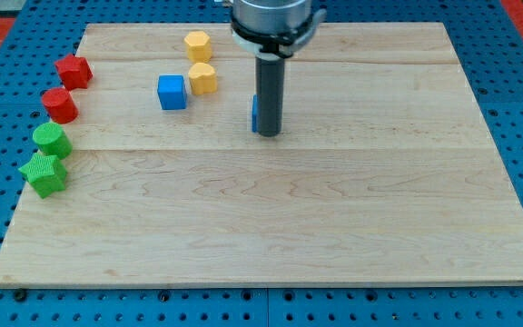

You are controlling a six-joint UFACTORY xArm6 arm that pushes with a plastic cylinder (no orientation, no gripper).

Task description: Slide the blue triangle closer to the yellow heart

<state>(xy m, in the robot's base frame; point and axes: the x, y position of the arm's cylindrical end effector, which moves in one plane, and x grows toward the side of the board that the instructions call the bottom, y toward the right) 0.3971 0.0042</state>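
Currently: blue triangle (255, 113), light, rigid, slick-sliding; mostly hidden, touching my tip (268, 133) at its 9 o'clock. No grasp possible; push toward yellow heart (203, 78), 10 o'clock.

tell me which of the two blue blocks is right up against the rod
The blue triangle, mostly hidden behind my tip, with only a sliver showing on the rod's left. The blue cube sits well apart, toward the view's left beside the yellow heart.
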